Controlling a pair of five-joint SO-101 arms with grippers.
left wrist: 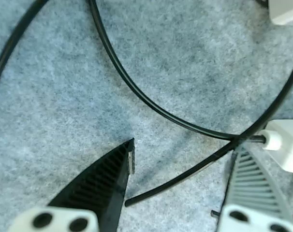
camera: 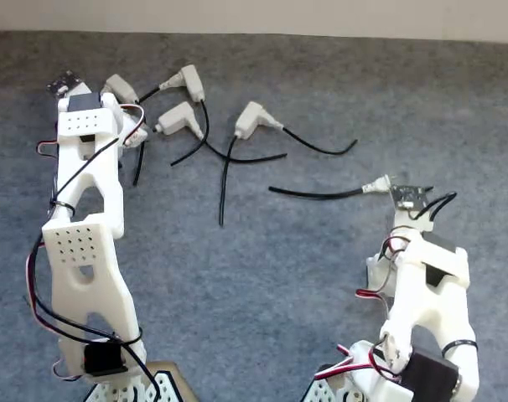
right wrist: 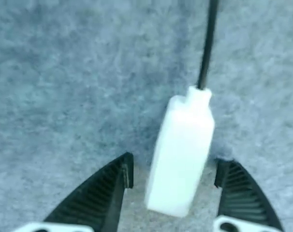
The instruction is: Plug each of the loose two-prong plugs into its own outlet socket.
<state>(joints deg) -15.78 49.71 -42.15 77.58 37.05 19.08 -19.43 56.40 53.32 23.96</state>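
Observation:
Several white two-prong plugs with black cords lie on the grey carpet: one (camera: 185, 80), another (camera: 180, 119), a third (camera: 252, 119) near the top, and a fourth (camera: 375, 186) at the right. My left gripper (left wrist: 185, 150) hangs open over a black cord (left wrist: 151, 104), whose loose end lies between the fingers. A white plug (left wrist: 287, 151) lies just outside its grey finger (left wrist: 248, 179). My right gripper (right wrist: 174, 164) is open, low over the carpet, and the right-hand plug (right wrist: 183, 145) lies between its fingers, cord pointing away.
The left arm (camera: 86, 243) stretches up the left side of the carpet (camera: 304, 268). The right arm (camera: 426, 293) stands at the lower right. Cords cross one another near the top middle (camera: 229, 155). Another plug's corner (left wrist: 286, 9) shows by the left gripper.

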